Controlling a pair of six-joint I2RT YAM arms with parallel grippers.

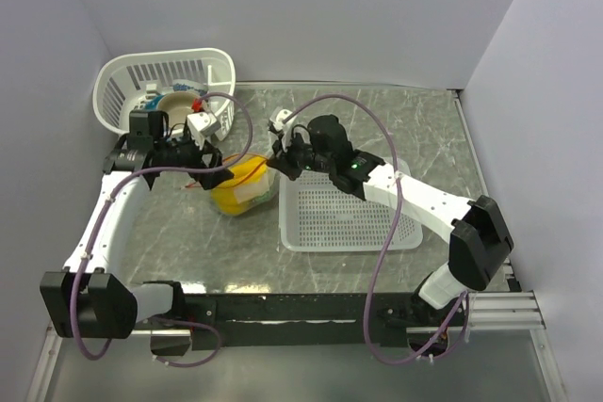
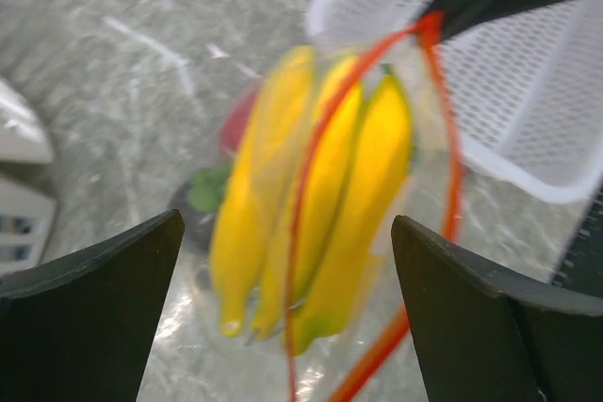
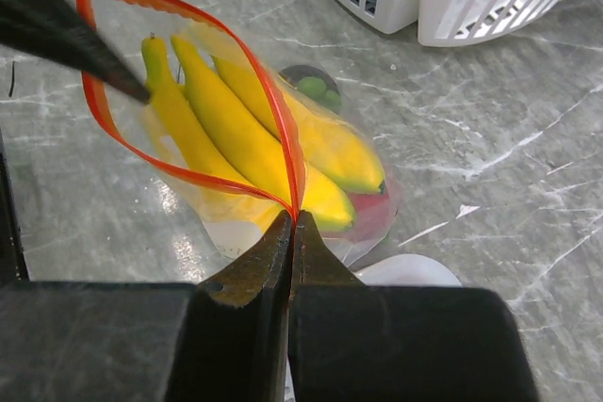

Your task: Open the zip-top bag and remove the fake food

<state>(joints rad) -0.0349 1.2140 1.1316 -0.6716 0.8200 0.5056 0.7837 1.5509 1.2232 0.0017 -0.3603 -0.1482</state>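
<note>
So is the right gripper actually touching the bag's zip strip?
Touching. The right wrist view shows the right gripper pinched shut on the zip strip.

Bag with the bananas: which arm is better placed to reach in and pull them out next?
Left, I'd say. The left tool is open, facing the bananas in the bag. The right tool is busy, pinched shut on the bag's red zip strip.
</note>
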